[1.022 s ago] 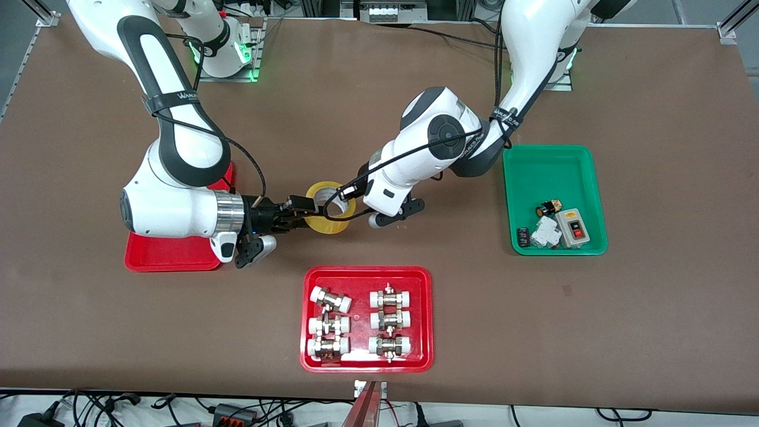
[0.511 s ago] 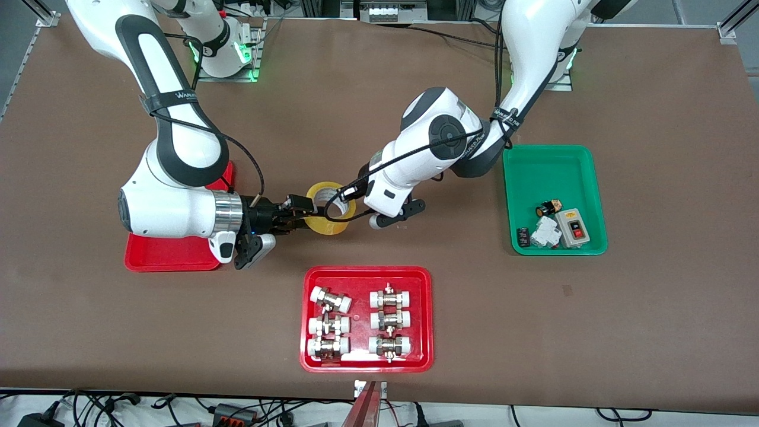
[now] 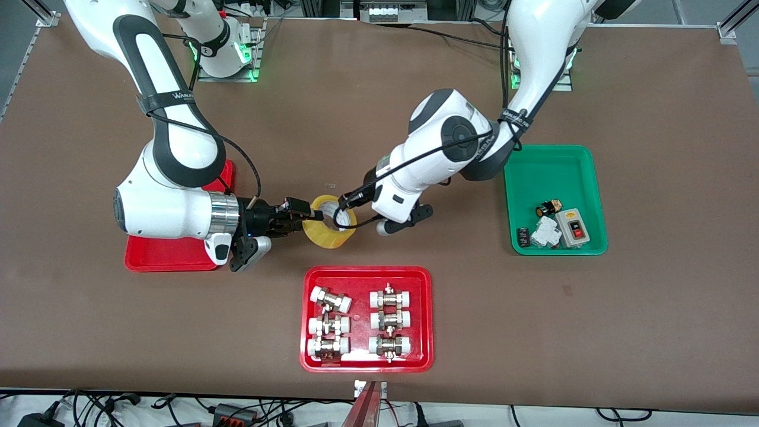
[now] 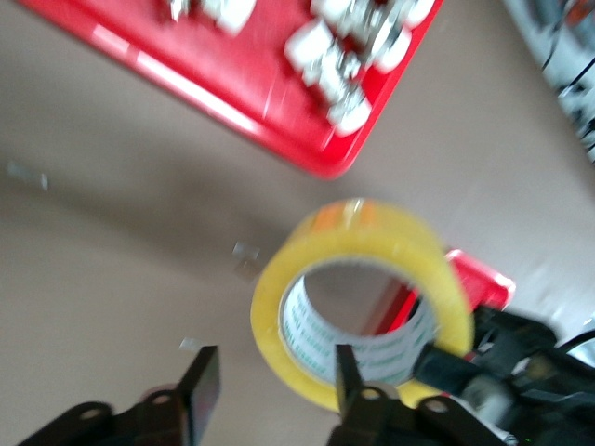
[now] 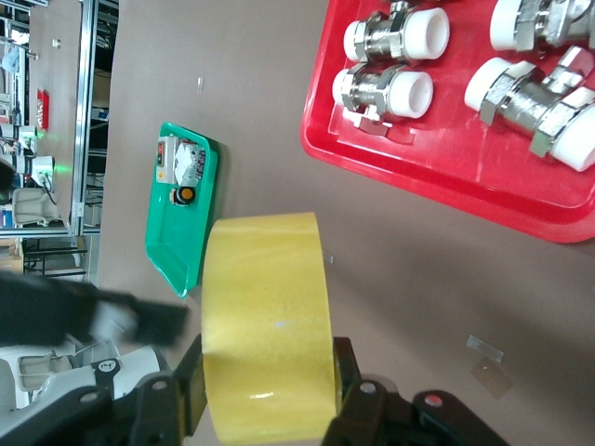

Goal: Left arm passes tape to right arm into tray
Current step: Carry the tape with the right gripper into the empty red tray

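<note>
Evidently mid-handover: right gripper clamps the tape at its nine o'clock edge, so the left gripper spreads apart to let go

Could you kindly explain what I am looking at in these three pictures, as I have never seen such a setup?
Two robot arms work at a brown table. The front picture is from a high camera facing them; the other two come from cameras on each arm's wrist. The right gripper is shut on a tape roll above the table. The left gripper is open, one finger inside the roll's hole. On the table lie a plain red tray under the right arm, a red tray of fittings, and a green tray of small electrical parts.
</note>
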